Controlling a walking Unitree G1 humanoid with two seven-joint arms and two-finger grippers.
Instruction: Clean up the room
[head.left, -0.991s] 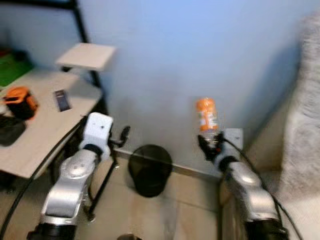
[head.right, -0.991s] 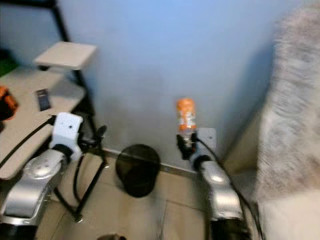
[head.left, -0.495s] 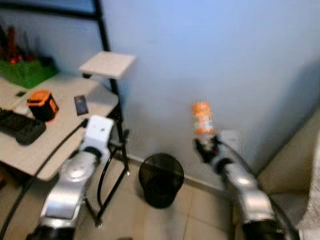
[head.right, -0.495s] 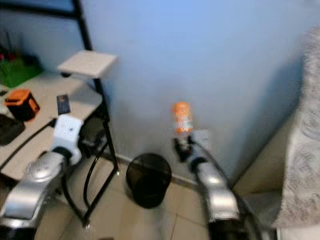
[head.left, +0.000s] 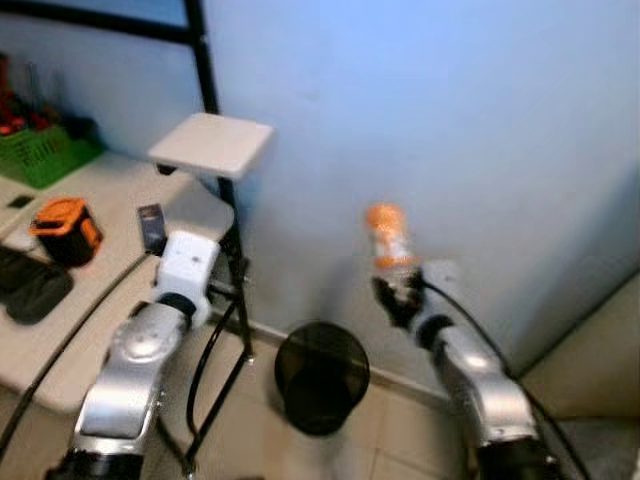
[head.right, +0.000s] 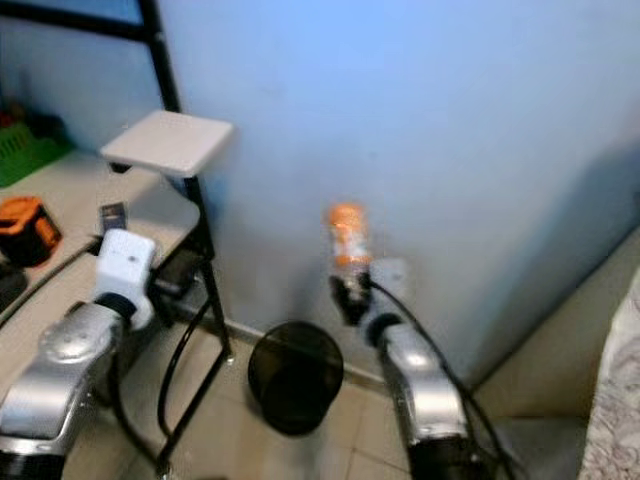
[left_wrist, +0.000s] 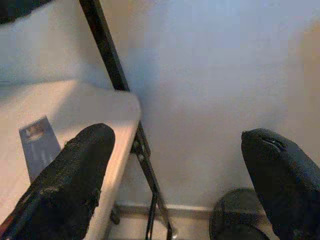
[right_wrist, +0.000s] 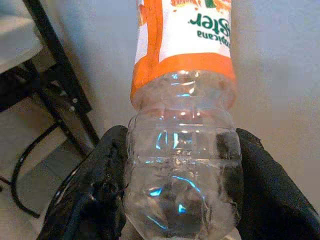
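Right pincer (right_wrist: 182, 200) clamped on the clear lower body of an orange-labelled plastic bottle (head.left: 387, 236), held upside down before the blue wall, above and to the right of the black waste bin (head.left: 321, 376). Left pincer (left_wrist: 180, 190) spread wide beside the bench (head.left: 60, 330).

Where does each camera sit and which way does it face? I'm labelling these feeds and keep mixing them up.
Left and right eye views: on the head, looking forward and down at the wall, the bin and the table; both silver arms show.
Left wrist view: on the left arm, looking along the open left hand toward the table edge and wall.
Right wrist view: on the right arm, looking along the right hand gripping the bottle.
Shared: the eye views also show the bottle.
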